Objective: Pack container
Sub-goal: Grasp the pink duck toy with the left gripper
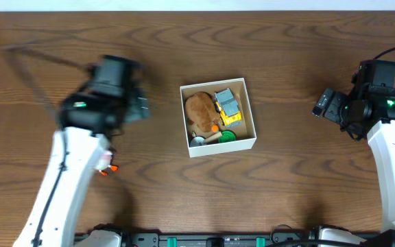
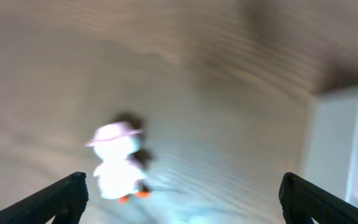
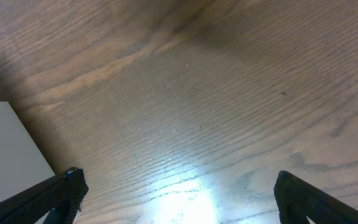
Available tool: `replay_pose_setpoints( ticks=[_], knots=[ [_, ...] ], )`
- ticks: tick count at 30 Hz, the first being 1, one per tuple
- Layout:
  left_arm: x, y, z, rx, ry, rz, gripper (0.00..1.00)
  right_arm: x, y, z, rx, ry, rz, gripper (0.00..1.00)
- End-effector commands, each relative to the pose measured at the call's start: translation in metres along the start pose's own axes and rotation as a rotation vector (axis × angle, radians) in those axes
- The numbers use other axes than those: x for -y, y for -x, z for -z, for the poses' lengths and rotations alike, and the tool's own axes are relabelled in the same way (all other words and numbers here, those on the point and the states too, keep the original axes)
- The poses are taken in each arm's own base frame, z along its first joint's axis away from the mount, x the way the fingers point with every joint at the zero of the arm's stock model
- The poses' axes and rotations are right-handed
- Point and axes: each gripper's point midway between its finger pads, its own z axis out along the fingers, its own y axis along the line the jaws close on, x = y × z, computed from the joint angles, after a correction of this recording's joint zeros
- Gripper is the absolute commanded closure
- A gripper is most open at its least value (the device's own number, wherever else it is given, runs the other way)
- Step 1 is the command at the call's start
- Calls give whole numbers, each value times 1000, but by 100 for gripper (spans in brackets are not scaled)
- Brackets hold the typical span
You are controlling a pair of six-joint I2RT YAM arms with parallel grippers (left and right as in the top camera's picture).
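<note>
The container, a small white-walled box with a brown inside, stands mid-table. It holds a brown plush toy, a yellow toy and a green piece. My left gripper is open and empty to the left of the box, blurred by motion. In the left wrist view the open fingers frame a small white duck toy with a pink hat and orange feet, with the container's white wall at the right. My right gripper is open and empty to the right of the box.
The duck toy lies on the wooden table partly under my left arm, near the front left. In the right wrist view the open fingers are over bare wood, with the container's corner at the left edge.
</note>
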Motion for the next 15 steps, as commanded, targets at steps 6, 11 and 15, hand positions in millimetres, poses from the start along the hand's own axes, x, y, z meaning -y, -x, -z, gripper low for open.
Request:
replay_pose_setpoints(
  ticks=[6, 11, 15],
  knots=[
    [-83, -12, -50, -170, 63, 369, 2, 1, -3, -2, -10, -6, 15, 1],
    [-89, -46, -96, -358, 59, 340, 2, 1, -3, -2, -8, -4, 14, 1],
    [-72, -72, -128, -499, -12, 237, 2, 0, -2, -2, -6, -2, 14, 1]
  ],
)
